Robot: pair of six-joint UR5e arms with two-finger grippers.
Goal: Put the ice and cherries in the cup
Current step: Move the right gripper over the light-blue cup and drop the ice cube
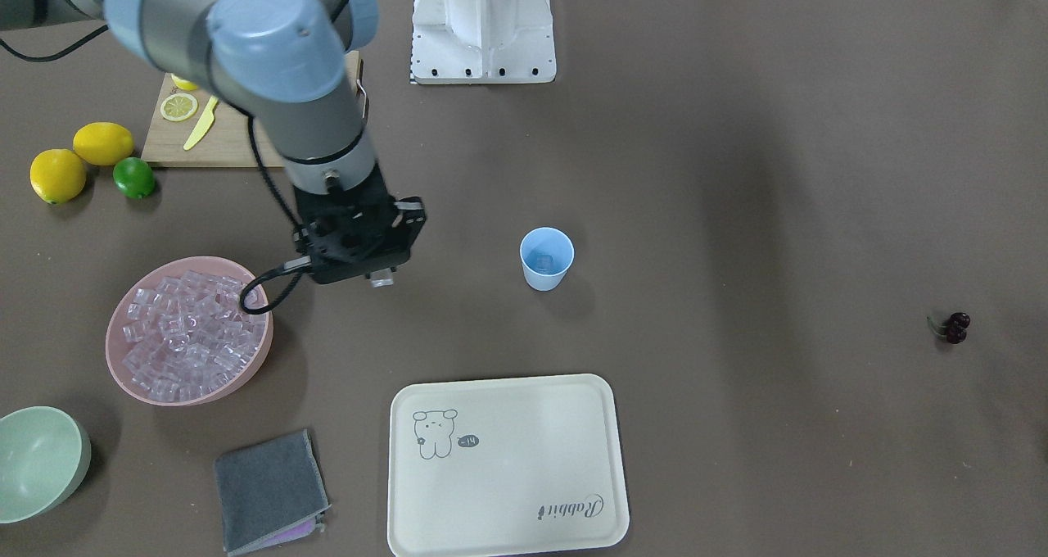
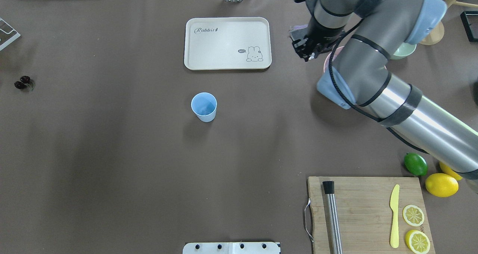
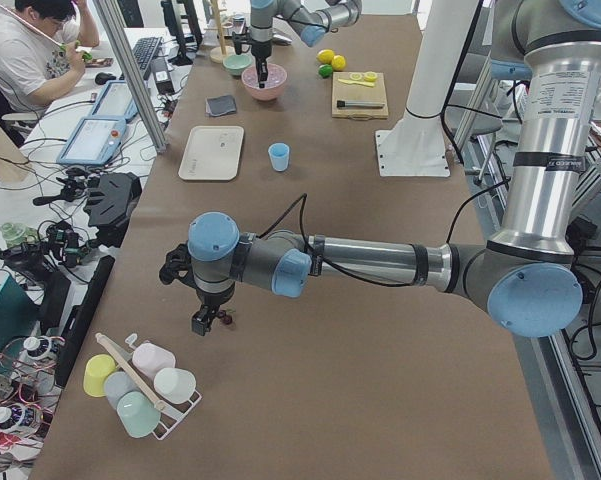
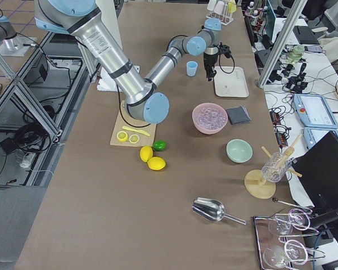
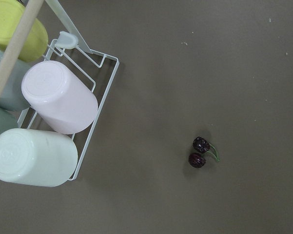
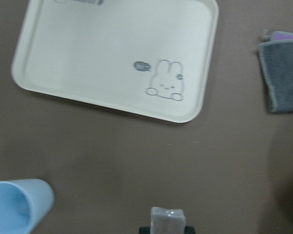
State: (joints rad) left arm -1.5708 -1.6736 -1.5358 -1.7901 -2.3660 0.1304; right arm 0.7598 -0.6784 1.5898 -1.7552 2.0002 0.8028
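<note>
The light-blue cup (image 1: 546, 258) stands upright mid-table, also in the overhead view (image 2: 204, 106); a faint cube shape shows inside it. My right gripper (image 1: 381, 278) hangs between the cup and the pink bowl (image 1: 115, 352) of ice (image 1: 192, 319). It is shut on one ice cube (image 6: 168, 219), with the cup (image 6: 14, 207) low left in its wrist view. The cherries (image 1: 956, 328) lie alone on the table's far side and show in the left wrist view (image 5: 201, 152). My left gripper (image 3: 202, 320) hovers above them; I cannot tell whether it is open.
A cream tray (image 1: 508, 467) lies beyond the cup. A grey cloth (image 1: 270, 491) and a pale green bowl (image 1: 41, 459) sit near the pink bowl. A cutting board (image 2: 366, 209), lemons and a lime (image 1: 133, 178) are near the robot. A wire cup rack (image 5: 95, 119) stands beside the cherries.
</note>
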